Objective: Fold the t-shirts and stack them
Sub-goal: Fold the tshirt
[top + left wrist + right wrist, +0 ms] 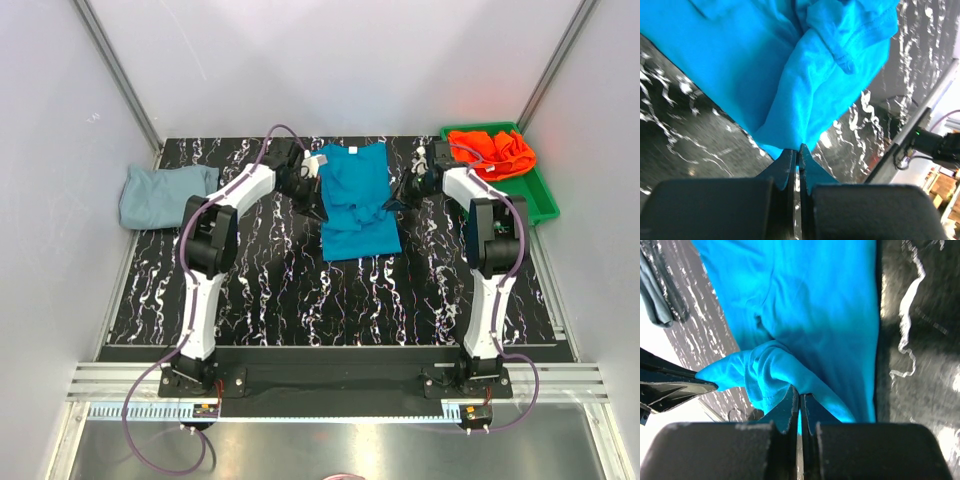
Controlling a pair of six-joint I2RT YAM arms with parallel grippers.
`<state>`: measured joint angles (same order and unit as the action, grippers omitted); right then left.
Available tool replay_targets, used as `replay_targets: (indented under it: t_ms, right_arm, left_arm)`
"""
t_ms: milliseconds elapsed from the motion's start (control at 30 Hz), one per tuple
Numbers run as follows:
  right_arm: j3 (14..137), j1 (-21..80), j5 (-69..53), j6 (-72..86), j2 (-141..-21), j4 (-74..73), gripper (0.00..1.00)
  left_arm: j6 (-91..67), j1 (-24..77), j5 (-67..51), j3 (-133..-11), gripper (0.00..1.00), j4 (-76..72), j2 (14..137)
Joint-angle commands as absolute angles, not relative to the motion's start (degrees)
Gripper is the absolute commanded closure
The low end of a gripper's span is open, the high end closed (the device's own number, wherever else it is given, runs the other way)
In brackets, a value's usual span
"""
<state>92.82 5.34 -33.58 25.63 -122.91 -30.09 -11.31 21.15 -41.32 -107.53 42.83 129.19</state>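
The teal-blue t-shirt (354,198) lies on the black marbled table (260,290), its white neck tag at the far end. My left gripper (314,211) is shut on the shirt's left edge; in the left wrist view (799,148) the cloth (790,75) bunches up from the closed jaws. My right gripper (392,204) is shut on the shirt's right edge; in the right wrist view (800,394) a fold of the shirt (805,305) rises from the jaws. The pale grey-blue t-shirt (160,192) lies folded at the far left. The orange-red t-shirt (492,149) lies in the tray.
A green plastic tray (535,198) stands at the far right corner. White walls with metal frame posts enclose the table on three sides. The arm bases sit on a rail at the near edge.
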Motion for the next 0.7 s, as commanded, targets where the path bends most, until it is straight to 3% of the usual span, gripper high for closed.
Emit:
replay_targets:
  t_ms: [0, 67, 167, 200, 233, 300, 333, 367, 467, 667]
  right_arm:
    - [96.23, 4.83, -33.22, 24.44, -125.15, -28.04, 1.0]
    - [96.68, 4.66, -33.05, 24.35, -125.94, -27.69, 1.0]
    - [97.38, 4.57, -33.22, 23.73, -127.35, -26.81, 1.0]
    - [97.9, 4.57, -33.31, 22.69, -127.61, -26.55, 0.89]
    - [98.17, 4.57, -33.14, 22.07, -127.53, -26.63, 0.77]
    - [99.4, 4.48, -31.56, 20.49, -126.31, -27.42, 0.58]
    - [99.75, 4.48, -31.03, 19.7, -125.6, -27.68, 0.54]
    - [100.19, 4.48, -29.63, 18.64, -124.81, -28.21, 0.49]
    - [100.9, 4.31, -27.43, 14.25, -121.12, -29.18, 0.47]
    - [97.74, 4.39, -37.23, 7.91, -116.54, -28.21, 0.5]
  left_arm:
    - [-10.02, 20.83, -39.29, -110.83, 1.0, 41.4, 131.13]
    - [-10.19, 20.83, -38.41, -111.44, 1.0, 41.05, 132.27]
    - [-9.76, 20.92, -36.83, -112.23, 0.82, 40.25, 133.33]
    - [-9.41, 20.92, -36.04, -112.5, 0.73, 40.17, 133.42]
    - [-9.23, 21.09, -34.9, -113.28, 0.55, 40.51, 133.16]
    - [-7.65, 21.36, -30.43, -114.25, 0.38, 41.3, 132.46]
    - [-6.95, 21.71, -29.02, -115.3, 0.22, 42.44, 131.23]
    - [-5.73, 21.8, -26.31, -115.66, 0.16, 43.06, 130.44]
    - [-4.31, 22.06, -22.6, -115.32, 0.04, 44.12, 125.52]
    - [-2.82, 21.71, -19.52, -108.38, 0.03, 46.05, 112.51]
